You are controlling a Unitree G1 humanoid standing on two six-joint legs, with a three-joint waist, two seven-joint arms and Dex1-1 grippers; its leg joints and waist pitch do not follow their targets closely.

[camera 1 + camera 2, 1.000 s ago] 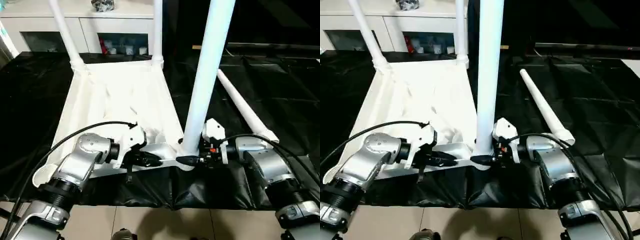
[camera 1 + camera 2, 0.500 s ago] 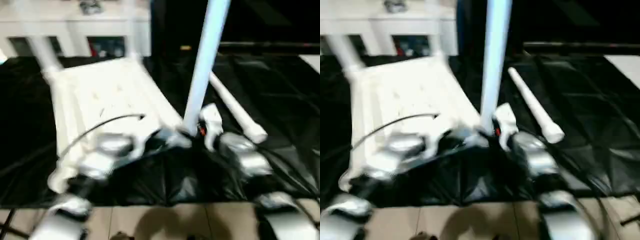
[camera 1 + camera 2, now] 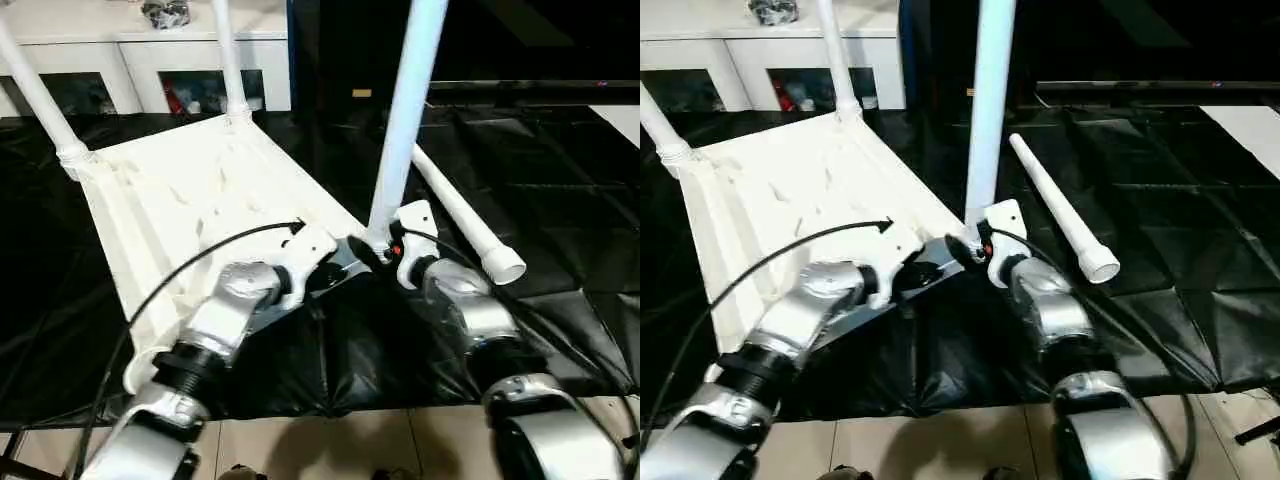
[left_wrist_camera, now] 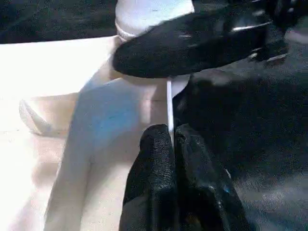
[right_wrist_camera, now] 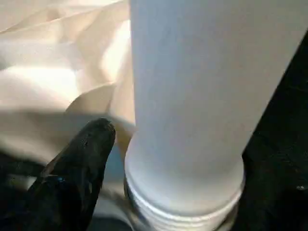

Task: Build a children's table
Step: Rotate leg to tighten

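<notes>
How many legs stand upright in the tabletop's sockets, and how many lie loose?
Three legs stand upright in corner sockets of the tabletop; one loose leg lies flat on the black sheet.

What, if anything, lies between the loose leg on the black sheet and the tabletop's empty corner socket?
The robot's own left arm crosses that stretch. The loose leg lies to the right of the tabletop; the empty socket is at its near left corner.
</notes>
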